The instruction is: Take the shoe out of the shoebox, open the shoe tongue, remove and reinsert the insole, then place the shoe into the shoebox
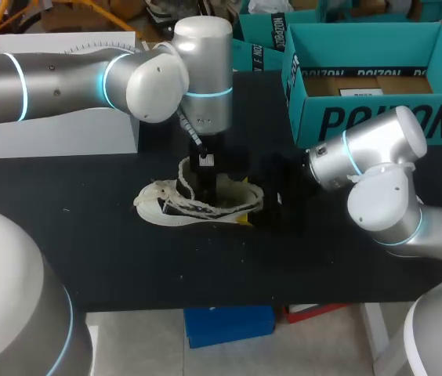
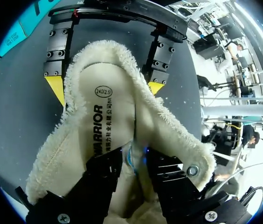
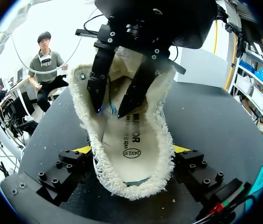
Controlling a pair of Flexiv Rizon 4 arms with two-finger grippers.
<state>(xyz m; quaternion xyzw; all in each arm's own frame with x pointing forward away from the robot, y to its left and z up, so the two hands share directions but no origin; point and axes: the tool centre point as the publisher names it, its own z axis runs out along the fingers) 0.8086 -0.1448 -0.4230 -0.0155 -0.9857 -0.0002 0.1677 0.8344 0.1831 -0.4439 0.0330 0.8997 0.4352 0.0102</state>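
Two wrist views: insole [image 2: 104,135] inside shoe [image 2: 52,154].

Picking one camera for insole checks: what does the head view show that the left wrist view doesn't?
Head view only: the white box, the inside of the shoebox, the laces of the shoe. Left wrist view only: the insole in fleecy lining, the right gripper with jaws against both sides of the heel. Both: the shoe, the left gripper in it, the black table.
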